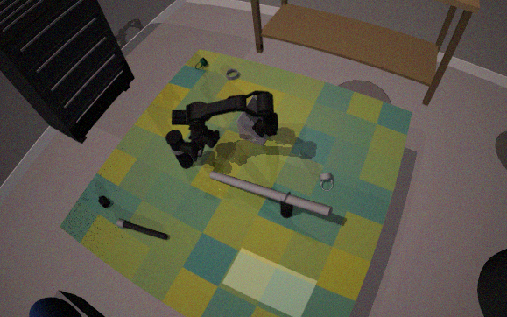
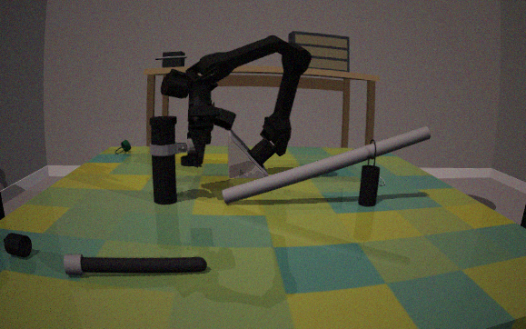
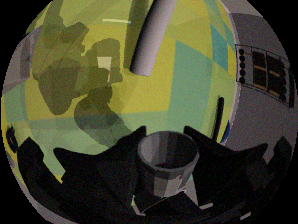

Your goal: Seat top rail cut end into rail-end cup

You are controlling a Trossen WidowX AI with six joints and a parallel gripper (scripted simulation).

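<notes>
The grey rail (image 1: 252, 188) (image 2: 312, 170) (image 3: 152, 42) slopes through the wire loop (image 2: 374, 154) above the small black post (image 1: 286, 210) (image 2: 369, 186). Its lower end is near the mat, apart from the big post and the cup. The big black post (image 1: 185, 160) (image 2: 163, 179) stands upright. The grey brace band (image 2: 163, 150) is around its upper part, below the cap. The rail-end cup (image 2: 190, 146) (image 3: 167, 177) is at the band's side, its mouth empty. My gripper (image 2: 194, 152) (image 3: 165, 130) is shut on the cup, which partly hides behind a finger in the exterior view.
The grey wedge (image 1: 249, 129) (image 2: 243, 168) stands by the arm's base, behind the rail. A dark rod (image 1: 144, 229) (image 2: 143, 264) and a black cap (image 1: 104, 201) (image 2: 17, 244) lie towards the front left. A small ringed fitting (image 1: 327, 180) lies beyond the rail.
</notes>
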